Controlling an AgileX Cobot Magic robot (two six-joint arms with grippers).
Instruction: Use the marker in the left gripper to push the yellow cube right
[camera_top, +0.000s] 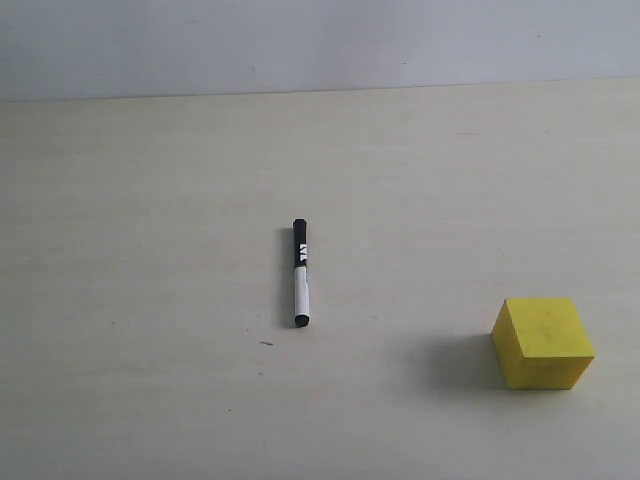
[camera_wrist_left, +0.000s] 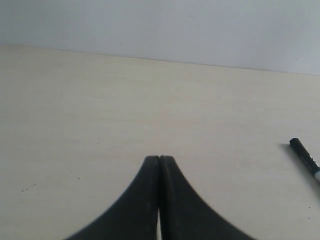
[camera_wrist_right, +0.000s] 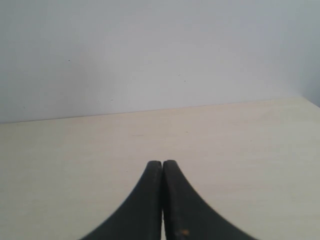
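Observation:
The marker (camera_top: 300, 273) lies flat on the pale table (camera_top: 150, 250) near the middle of the exterior view, black cap toward the back wall and white barrel toward the front. Its cap end also shows at the edge of the left wrist view as the marker (camera_wrist_left: 305, 156). The yellow cube (camera_top: 543, 342) sits on the table to the front right, well apart from the marker. My left gripper (camera_wrist_left: 159, 158) is shut with nothing between its fingertips, away from the marker. My right gripper (camera_wrist_right: 162, 162) is likewise shut and empty. Neither gripper appears in the exterior view.
A plain grey-white wall (camera_top: 320, 40) runs behind the table's far edge. A tiny dark speck (camera_top: 266, 344) lies on the tabletop in front of the marker.

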